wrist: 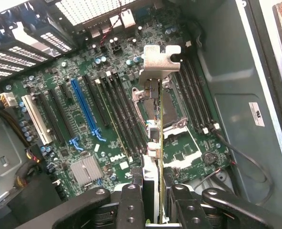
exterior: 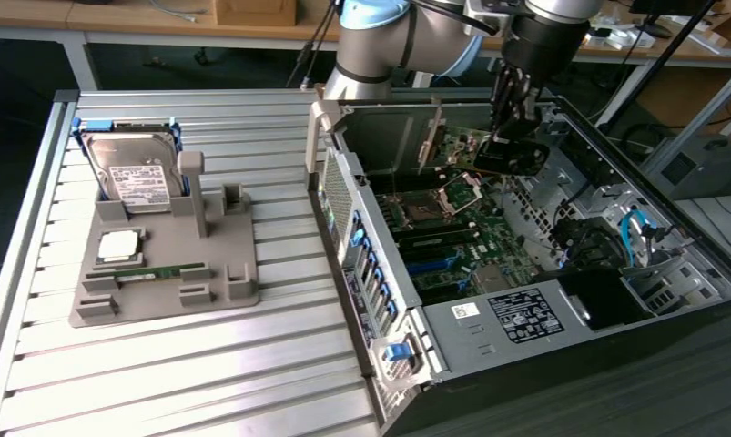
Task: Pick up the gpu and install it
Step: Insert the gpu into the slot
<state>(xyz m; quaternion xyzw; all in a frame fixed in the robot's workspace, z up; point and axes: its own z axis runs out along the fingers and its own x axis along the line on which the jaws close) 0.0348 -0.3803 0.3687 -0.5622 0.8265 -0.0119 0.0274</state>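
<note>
Jaws: you have them pinching the gpu [wrist: 161, 59] (bracket end farthest from them).
Where: over the motherboard [wrist: 79, 143], inside the case [wrist: 236, 119].

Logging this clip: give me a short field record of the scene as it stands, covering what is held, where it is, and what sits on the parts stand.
held item: gpu, edge-on, silver bracket at the far end
jaws: closed on the gpu
location: inside the open computer case, above the motherboard
install state: card not yet seated in a slot
parts stand: hard drive upright, RAM stick lying flat
</note>
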